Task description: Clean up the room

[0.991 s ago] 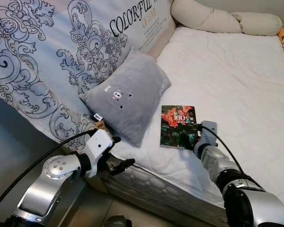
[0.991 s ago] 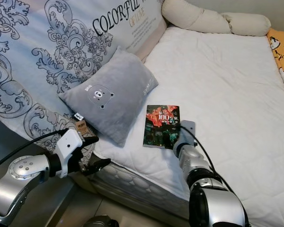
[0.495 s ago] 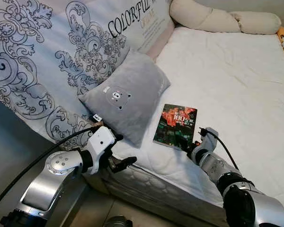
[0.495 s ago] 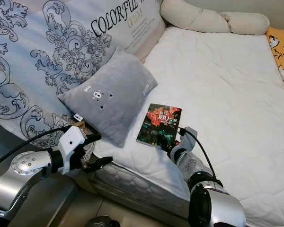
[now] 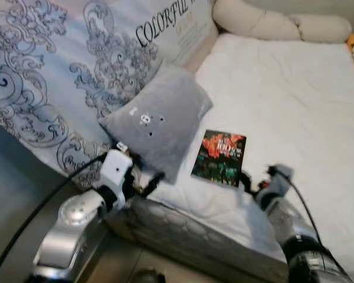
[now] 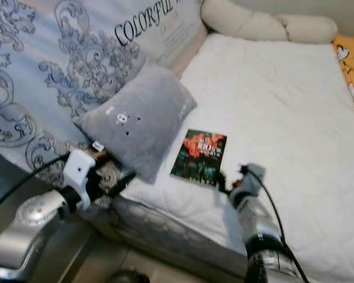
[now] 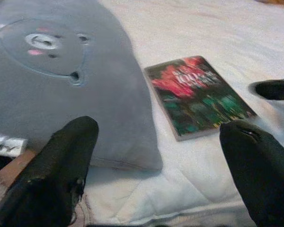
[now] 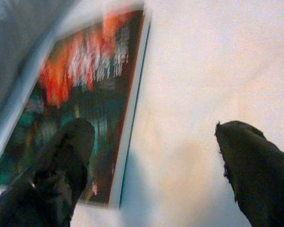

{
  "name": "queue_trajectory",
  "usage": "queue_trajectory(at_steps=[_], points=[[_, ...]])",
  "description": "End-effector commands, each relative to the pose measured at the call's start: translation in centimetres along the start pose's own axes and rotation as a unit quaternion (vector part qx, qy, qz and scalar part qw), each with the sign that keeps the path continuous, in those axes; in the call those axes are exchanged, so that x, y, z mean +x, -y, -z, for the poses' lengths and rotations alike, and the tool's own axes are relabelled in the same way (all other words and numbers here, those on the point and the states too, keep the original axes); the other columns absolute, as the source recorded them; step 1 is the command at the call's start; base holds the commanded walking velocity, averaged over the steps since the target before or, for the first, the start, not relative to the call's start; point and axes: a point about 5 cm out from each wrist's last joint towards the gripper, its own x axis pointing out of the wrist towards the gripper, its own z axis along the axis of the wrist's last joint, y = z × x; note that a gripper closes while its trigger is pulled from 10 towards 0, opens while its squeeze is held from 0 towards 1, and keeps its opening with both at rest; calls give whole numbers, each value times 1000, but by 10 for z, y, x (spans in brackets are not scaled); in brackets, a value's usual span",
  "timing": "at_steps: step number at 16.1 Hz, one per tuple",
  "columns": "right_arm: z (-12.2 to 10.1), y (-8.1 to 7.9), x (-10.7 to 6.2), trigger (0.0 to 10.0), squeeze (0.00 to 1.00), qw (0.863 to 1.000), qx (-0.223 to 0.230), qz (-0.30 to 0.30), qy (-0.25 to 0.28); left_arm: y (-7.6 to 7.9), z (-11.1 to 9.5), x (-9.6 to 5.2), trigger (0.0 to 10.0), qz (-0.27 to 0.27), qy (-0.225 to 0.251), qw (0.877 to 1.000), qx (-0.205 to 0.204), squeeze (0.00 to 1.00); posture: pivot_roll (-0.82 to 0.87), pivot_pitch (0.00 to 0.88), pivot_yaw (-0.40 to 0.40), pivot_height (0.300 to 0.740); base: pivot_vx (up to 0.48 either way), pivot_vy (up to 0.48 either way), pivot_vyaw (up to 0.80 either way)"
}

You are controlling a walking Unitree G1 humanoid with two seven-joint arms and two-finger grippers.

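One thin book (image 5: 219, 157) lies flat on the white bed (image 5: 295, 94) beside the grey pillow (image 5: 156, 118), likely light, stiff and slick-covered, and the right gripper (image 8: 156, 165), fingers spread wide at its near corner, is drawing away from the book, while the left gripper (image 7: 161, 165) gapes empty.

Both head views are soft with motion blur under even, diffuse room light. The white mattress (image 5: 283, 88) reads bright without glare. The right wrist view is heavily smeared across the book (image 8: 85, 104). The left wrist view is dimmer, mildly unfocused.
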Motion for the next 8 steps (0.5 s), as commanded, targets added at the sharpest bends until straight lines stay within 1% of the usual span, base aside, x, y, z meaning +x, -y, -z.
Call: queue_trajectory(at_steps=[1, 2, 3, 4, 6, 7, 8], points=[[-9, -11, -5, 10000, 0, 1000, -17, -2, 22, -7, 3, -2, 10000, -44, -3, 999, -13, 0, 113, 0, 37, 740, 0, -386, 0], [-12, -20, -16, 10000, 0, 997, -58, 8, 53, -4, 6, 0, 10000, -66, -2, 998, -22, 0, 107, 0, 33, 740, 0, -424, 0], [-13, -25, -22, 10000, 0, 994, -86, 13, 68, -2, 7, 1, 10000, -75, -2, 997, -22, 0, 102, 0, 36, 740, 0, -480, 0], [-16, -33, -28, 10000, 0, 990, -110, 14, 85, -3, 9, 1, 10000, -107, 0, 994, -21, 0, 100, 0, 43, 740, 0, -480, 0], [-23, -35, -33, 10000, 0, 987, -129, 20, 91, -3, 16, -1, 10000, -146, -4, 989, -24, 0, 103, 0, 41, 740, 0, -480, 0], [-25, -34, -36, 10000, 0, 987, -128, 33, 87, -4, 17, -3, 10000, -155, -7, 988, -20, 0, 105, 0, 25, 740, 0, -480, 0], [-27, -38, -38, 10000, 0, 986, -135, 33, 89, -8, 15, -5, 10000, -163, -6, 986, -17, 0, 107, 0, 22, 740, 0, -480, 0]])
